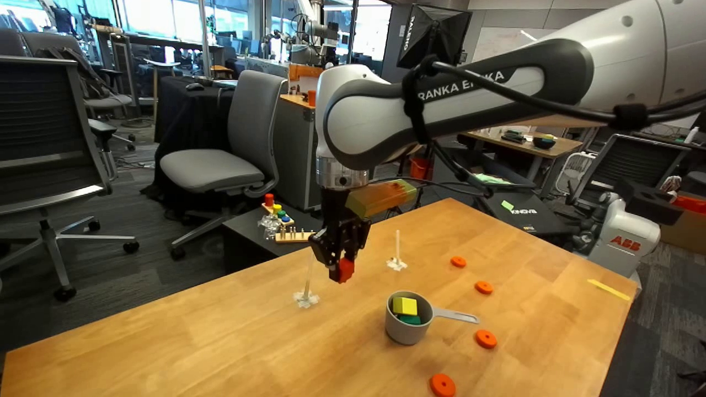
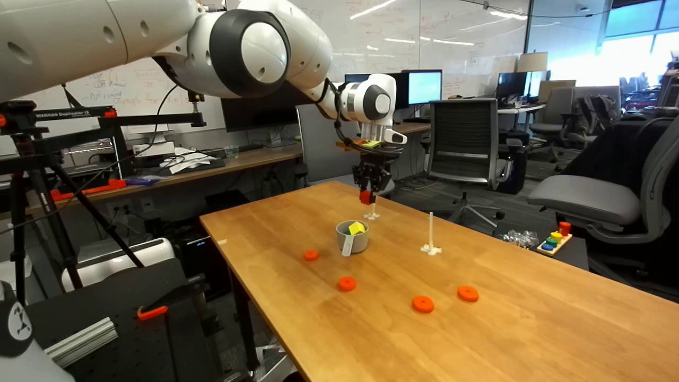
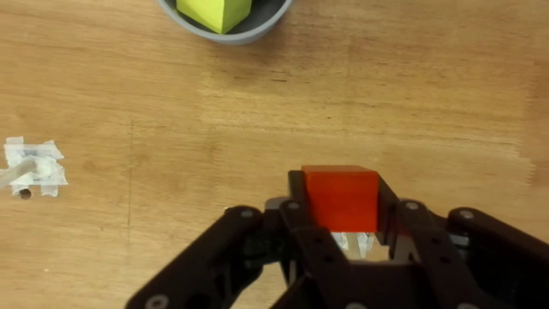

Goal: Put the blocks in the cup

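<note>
I have the gripper (image 3: 341, 197) clamped on the red block (image 1: 346, 270), a jaw pressed against each of two opposite faces, and I hold it in the air to the side of the cup (image 1: 405, 334) away from its handle (image 1: 455, 316). The cup stands upright on the wooden table (image 1: 220, 342); inside it my feeds show the yellow block (image 1: 405, 305) sitting high and the green block (image 1: 409, 320) lower down, partly hidden by it. Two pale pegs (image 2: 431, 231) stand taped to the table, also on that side of the cup, one peg's foot showing just past the red block in the wrist view. Four orange discs (image 2: 347, 284) lie toward the handle's side of the cup, one of them near the handle's end.
</note>
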Available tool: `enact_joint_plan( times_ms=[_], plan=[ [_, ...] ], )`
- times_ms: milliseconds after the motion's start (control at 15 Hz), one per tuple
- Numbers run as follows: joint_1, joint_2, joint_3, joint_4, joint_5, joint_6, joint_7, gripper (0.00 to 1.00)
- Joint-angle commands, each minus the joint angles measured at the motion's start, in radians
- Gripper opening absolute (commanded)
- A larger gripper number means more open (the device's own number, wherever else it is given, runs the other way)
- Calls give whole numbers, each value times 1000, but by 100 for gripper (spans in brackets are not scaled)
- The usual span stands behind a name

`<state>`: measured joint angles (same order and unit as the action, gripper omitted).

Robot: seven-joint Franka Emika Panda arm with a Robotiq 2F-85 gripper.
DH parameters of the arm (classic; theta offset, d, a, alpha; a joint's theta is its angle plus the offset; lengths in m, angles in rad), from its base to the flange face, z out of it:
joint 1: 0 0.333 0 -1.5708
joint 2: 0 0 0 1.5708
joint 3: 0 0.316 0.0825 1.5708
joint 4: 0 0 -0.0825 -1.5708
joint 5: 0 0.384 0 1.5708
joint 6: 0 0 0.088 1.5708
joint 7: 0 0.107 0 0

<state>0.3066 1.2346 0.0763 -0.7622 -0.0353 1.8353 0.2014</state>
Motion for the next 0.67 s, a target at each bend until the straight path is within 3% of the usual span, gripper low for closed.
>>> enact_joint_plan(
  times_ms=[0,600],
  plan=[
    [3,-106,-1,-164,6,40,55,12],
    [-8,-301,0,-567,5,216,95,12]
  ],
)
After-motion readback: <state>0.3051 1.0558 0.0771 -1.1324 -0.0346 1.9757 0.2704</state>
